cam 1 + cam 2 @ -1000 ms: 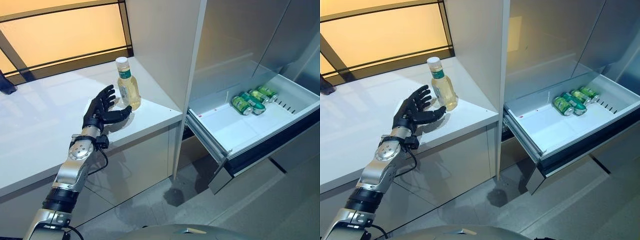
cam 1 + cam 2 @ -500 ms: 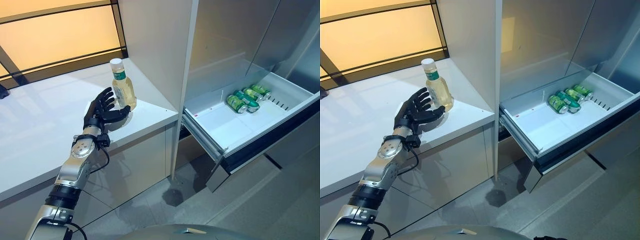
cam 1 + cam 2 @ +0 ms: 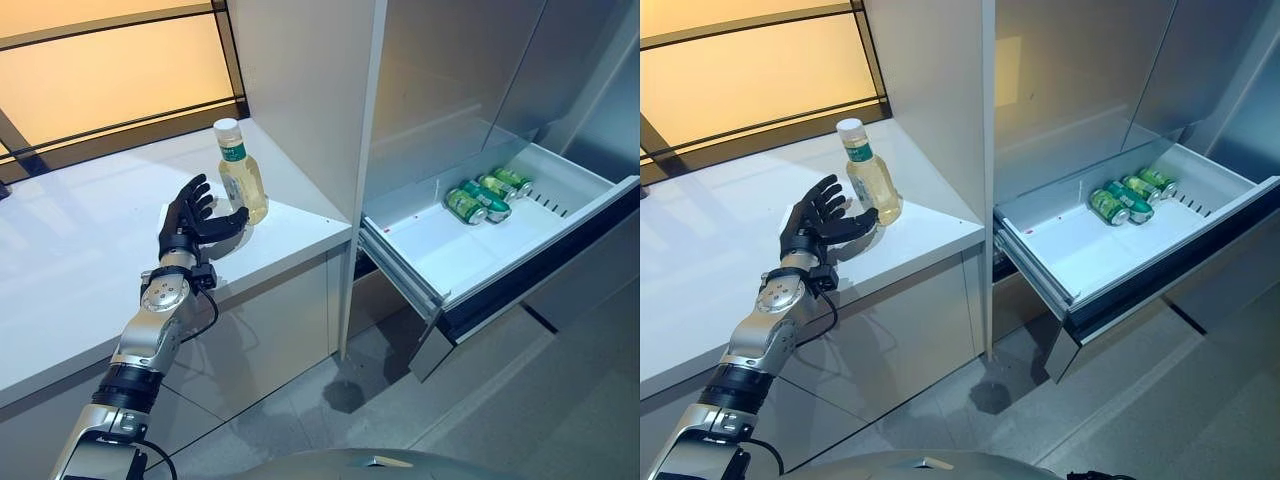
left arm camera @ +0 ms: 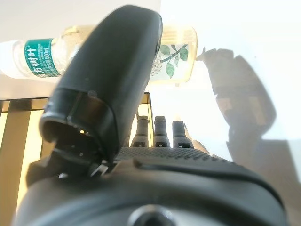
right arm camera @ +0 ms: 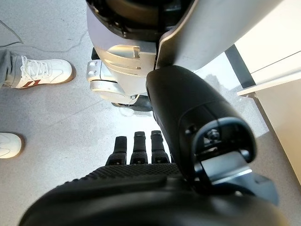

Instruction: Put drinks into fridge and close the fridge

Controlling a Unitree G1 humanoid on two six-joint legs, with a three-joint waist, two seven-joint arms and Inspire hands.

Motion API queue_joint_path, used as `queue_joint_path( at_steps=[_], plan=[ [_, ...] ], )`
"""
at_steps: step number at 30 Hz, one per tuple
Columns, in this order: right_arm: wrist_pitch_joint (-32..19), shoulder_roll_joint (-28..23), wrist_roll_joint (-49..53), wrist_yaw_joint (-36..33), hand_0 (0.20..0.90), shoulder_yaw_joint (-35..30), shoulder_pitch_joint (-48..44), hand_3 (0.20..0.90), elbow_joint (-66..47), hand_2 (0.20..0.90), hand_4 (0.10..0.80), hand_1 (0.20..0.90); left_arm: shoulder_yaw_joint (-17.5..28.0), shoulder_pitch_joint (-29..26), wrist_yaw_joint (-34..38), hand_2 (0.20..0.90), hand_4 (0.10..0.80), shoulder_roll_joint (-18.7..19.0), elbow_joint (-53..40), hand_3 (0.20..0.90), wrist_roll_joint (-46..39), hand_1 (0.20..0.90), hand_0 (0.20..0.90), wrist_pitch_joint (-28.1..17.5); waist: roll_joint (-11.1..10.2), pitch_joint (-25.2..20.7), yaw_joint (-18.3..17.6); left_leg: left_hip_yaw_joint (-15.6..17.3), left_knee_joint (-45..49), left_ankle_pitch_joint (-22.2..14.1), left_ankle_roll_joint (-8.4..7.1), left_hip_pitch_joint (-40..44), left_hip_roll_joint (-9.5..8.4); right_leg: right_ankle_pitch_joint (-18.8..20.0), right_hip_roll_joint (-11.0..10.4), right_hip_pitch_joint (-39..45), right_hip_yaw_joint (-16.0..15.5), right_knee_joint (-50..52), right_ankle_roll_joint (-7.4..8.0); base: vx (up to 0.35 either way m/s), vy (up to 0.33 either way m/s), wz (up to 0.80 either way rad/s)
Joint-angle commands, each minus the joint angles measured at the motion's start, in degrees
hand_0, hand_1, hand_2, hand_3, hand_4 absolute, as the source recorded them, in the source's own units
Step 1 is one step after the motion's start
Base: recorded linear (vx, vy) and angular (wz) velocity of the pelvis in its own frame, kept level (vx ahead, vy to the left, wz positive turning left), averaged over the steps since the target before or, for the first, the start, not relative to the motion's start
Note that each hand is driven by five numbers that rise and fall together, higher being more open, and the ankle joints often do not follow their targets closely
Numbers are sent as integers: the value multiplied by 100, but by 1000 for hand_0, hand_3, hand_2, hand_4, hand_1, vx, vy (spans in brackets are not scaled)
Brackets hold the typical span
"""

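A bottle of pale yellow drink (image 3: 241,174) with a white cap and green label stands upright on the white counter (image 3: 80,270), near its right end. My left hand (image 3: 188,222) is open beside it, fingers spread, with the thumb reaching toward the bottle's base. In the left wrist view the bottle (image 4: 47,52) lies just past the thumb (image 4: 108,80). The fridge drawer (image 3: 450,250) is pulled open at the right, with green cans (image 3: 487,192) lying at its back. My right hand (image 5: 139,150) hangs open over the floor.
A tall white cabinet wall (image 3: 300,90) stands right behind the bottle, between the counter and the fridge. The open drawer's front corner (image 3: 430,350) juts out over the grey floor. A person's white shoes (image 5: 37,73) show on the floor in the right wrist view.
The whole picture has shifted a little, so the camera moved. My left hand stays open beside the bottle, which stands where it was.
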Motion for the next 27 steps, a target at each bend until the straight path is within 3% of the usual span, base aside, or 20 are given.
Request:
queue_joint_path(
  at_steps=[1,18,27],
  plan=[
    [5,202,-61,93,900,171,-103,900,50,900,800,900,341,-1400,2,900,800,92,13,900,-115,900,900,-579,44,-163,24,-153,58,-692,165,118,-163,197,-1,-435,129,169,374,0,0,0],
    [8,183,-71,133,900,174,-92,900,40,900,800,900,267,-1460,-629,900,800,-76,-547,900,-1144,900,900,-631,37,-162,13,-179,63,-710,176,121,-171,186,11,-450,174,186,372,0,0,0],
    [20,152,-52,175,900,173,-99,900,6,900,800,900,270,-1464,-558,900,800,-44,-821,900,-1099,900,900,-593,23,-150,29,-208,63,-702,170,113,-169,186,13,-450,156,191,368,0,0,0]
  ],
)
